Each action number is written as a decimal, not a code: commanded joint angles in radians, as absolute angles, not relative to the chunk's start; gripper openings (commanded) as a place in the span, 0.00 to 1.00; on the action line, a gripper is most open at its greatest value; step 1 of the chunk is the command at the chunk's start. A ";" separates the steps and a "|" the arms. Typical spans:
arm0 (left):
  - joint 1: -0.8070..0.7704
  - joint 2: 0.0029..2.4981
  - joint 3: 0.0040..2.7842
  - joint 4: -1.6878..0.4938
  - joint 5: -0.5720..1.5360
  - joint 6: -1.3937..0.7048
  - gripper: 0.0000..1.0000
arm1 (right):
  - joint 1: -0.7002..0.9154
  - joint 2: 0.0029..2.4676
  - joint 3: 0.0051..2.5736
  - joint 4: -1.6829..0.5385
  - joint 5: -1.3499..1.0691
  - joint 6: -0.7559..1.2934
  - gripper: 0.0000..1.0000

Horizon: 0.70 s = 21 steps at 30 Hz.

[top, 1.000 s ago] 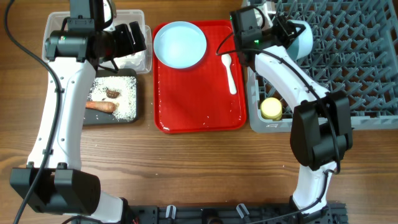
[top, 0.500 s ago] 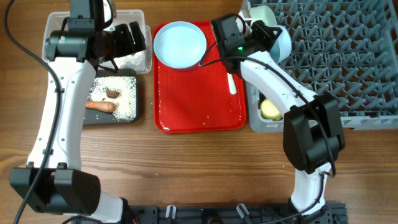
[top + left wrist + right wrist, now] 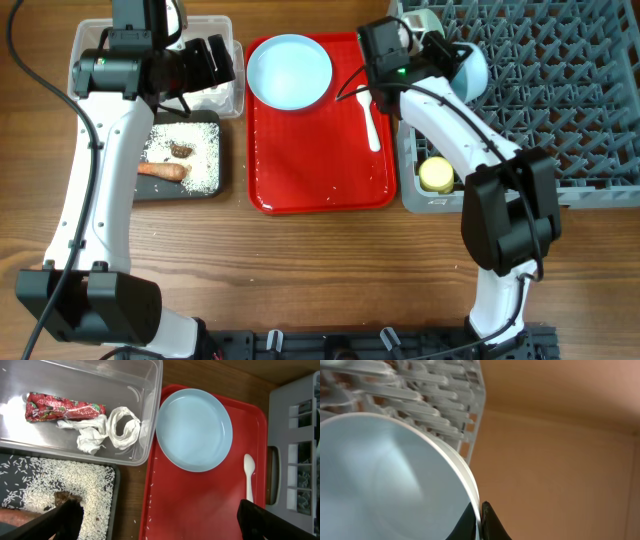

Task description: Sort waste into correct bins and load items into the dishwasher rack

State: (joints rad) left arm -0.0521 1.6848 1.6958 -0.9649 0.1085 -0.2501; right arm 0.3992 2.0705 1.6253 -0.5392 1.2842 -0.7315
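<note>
My right gripper is shut on the rim of the pale blue bowl and holds it tilted over the grey dishwasher rack's left edge. The right wrist view shows the fingers pinching the bowl's rim. My left gripper is open and empty, hovering by the clear tub, which holds the red wrapper and white tissue. The pale blue plate and white spoon lie on the red tray. The yellow cup and pale green bowl are in the rack.
The black tray holds rice, the carrot stick and the brown lump. A few rice grains lie on the red tray's left edge. Bare wooden table runs along the front.
The right arm moved the blue bowl a little left over the rack, then back to the right. The left arm has not moved.
</note>
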 commanded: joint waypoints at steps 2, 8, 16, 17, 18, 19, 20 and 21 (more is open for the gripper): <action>-0.047 1.682 1.708 -0.962 0.103 -0.251 1.00 | 0.451 2.091 1.607 -0.565 1.182 -0.729 0.04; -0.047 1.682 1.708 -0.962 0.103 -0.251 1.00 | 0.476 2.091 1.583 -0.565 1.151 -0.729 0.37; -0.047 1.682 1.708 -0.963 0.103 -0.251 1.00 | 0.517 2.088 1.612 -0.431 1.198 -0.647 1.00; -0.047 1.682 1.708 -0.962 0.103 -0.251 1.00 | 0.519 2.084 1.631 -0.426 1.188 -0.629 1.00; -0.047 1.682 1.708 -0.962 0.103 -0.251 1.00 | 0.520 2.077 1.651 -0.427 1.166 -0.607 1.00; -0.047 1.682 1.708 -0.962 0.103 -0.251 1.00 | 0.520 2.067 1.664 -0.426 1.139 -0.590 1.00; -0.047 1.682 1.708 -0.962 0.103 -0.251 1.00 | 0.520 2.054 1.673 -0.426 1.104 -0.570 1.00; -0.047 1.682 1.708 -0.962 0.103 -0.251 1.00 | 0.520 2.031 1.679 -0.426 1.040 -0.540 1.00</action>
State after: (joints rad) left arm -0.0521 1.6848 1.6958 -0.9646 0.1085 -0.2501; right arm 0.5167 2.0758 1.6226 -0.4324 1.1530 -0.6468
